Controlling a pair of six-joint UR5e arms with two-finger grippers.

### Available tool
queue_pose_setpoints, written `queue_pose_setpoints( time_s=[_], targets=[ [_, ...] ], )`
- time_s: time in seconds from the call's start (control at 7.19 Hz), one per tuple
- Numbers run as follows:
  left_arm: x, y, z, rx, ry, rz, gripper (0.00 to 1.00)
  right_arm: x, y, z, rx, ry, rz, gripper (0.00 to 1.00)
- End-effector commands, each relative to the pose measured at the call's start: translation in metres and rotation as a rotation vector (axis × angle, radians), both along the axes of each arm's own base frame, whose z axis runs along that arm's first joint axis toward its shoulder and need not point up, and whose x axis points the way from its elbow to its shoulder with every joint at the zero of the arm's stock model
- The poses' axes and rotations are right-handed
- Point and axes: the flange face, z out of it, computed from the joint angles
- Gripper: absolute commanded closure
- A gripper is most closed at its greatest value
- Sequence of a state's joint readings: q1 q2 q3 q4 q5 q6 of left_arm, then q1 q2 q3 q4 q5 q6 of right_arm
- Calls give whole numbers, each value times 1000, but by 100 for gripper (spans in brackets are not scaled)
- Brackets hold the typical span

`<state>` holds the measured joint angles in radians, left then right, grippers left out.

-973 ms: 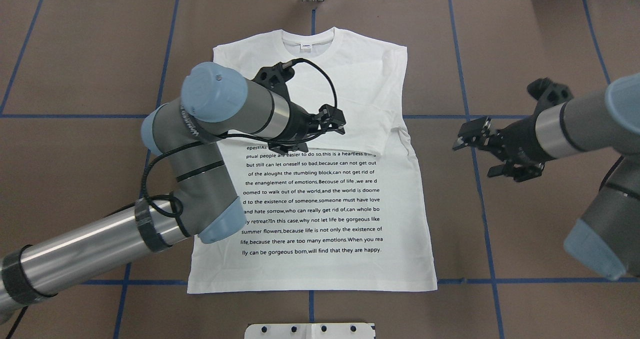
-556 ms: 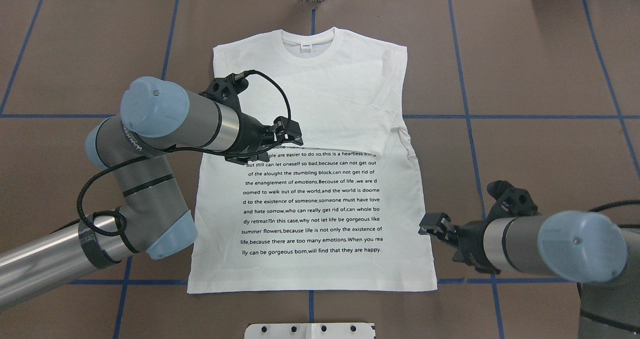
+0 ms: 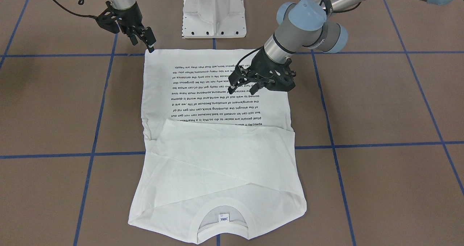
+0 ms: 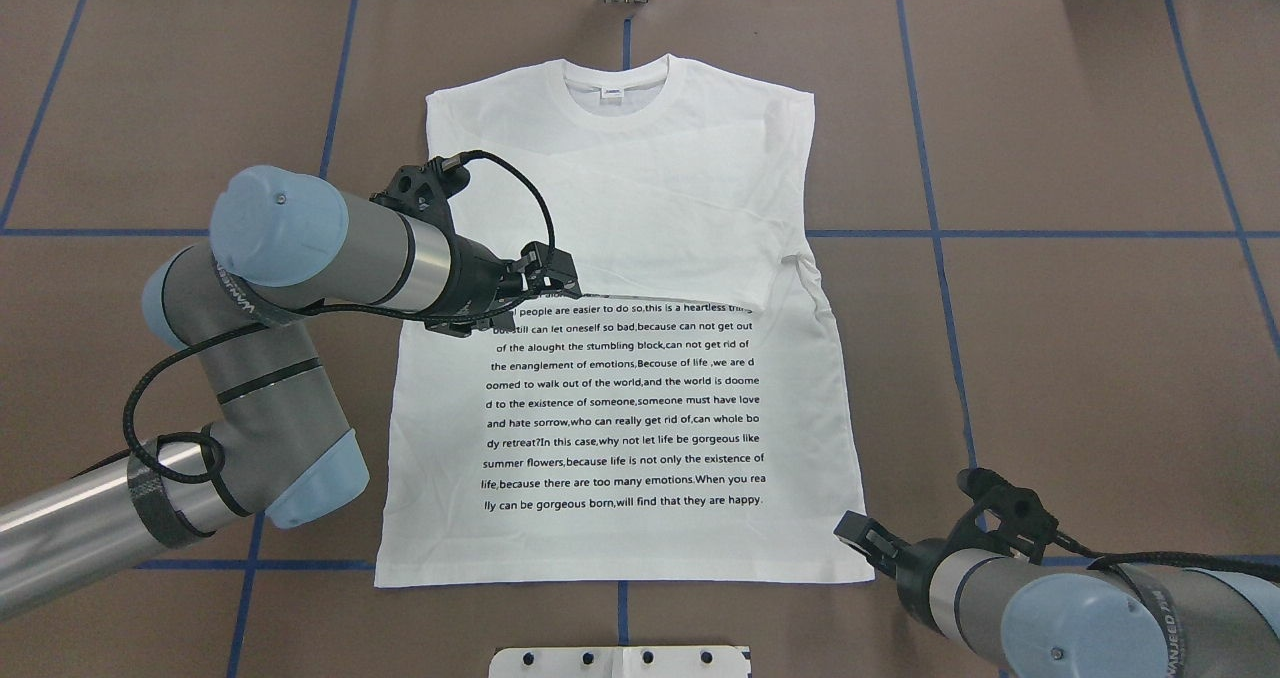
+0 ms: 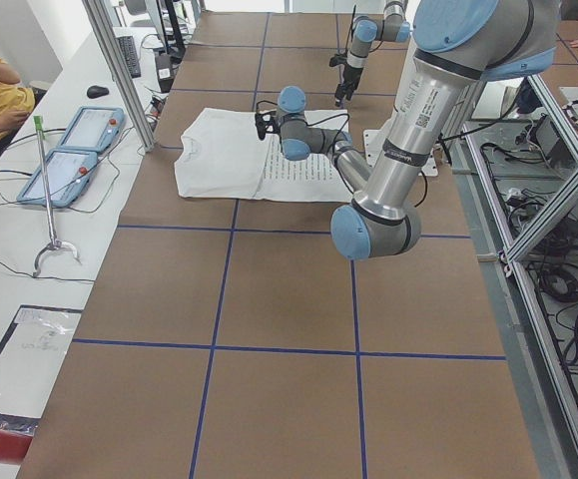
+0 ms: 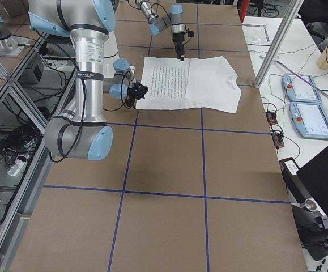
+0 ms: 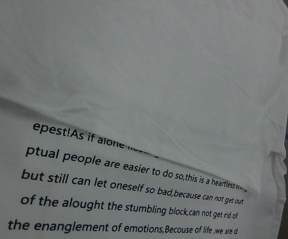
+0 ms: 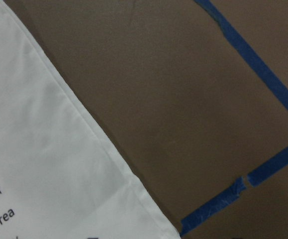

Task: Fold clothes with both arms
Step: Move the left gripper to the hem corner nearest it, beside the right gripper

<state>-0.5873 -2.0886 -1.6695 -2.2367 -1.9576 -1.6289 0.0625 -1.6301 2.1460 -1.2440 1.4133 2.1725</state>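
Brown table gridded with blue tape; left arm reaches in over the shirt's left side, with the left gripper hanging over the cloth where the folded-in sleeve edge meets the top line of black text, jaws apart, nothing between them. White T-shirt lies flat at table centre, collar toward the far edge, sleeves folded across the chest, print facing up on the lower half. Right gripper sits low at the near right hem corner, jaws spread and empty, one tip just beside the corner, contact unclear
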Motion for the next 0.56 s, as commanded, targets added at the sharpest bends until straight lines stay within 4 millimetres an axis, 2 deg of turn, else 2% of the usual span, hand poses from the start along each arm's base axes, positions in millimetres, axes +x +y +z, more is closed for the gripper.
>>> queue_pose_setpoints(
  time_s=[0.0, 0.14, 0.28, 0.42],
  targets=[
    [0, 1, 0, 0, 0, 0, 8, -15, 2, 7, 0, 15, 10, 10],
    [0, 0, 0, 0, 0, -2, 8, -14, 1, 5, -1, 12, 10, 11],
    [-1, 0, -1, 1, 1, -3, 8, -14, 1, 5, -3, 12, 12, 21],
    [-2, 1, 5, -2, -4, -2, 8, -15, 2, 7, -7, 15, 14, 26]
  ],
)
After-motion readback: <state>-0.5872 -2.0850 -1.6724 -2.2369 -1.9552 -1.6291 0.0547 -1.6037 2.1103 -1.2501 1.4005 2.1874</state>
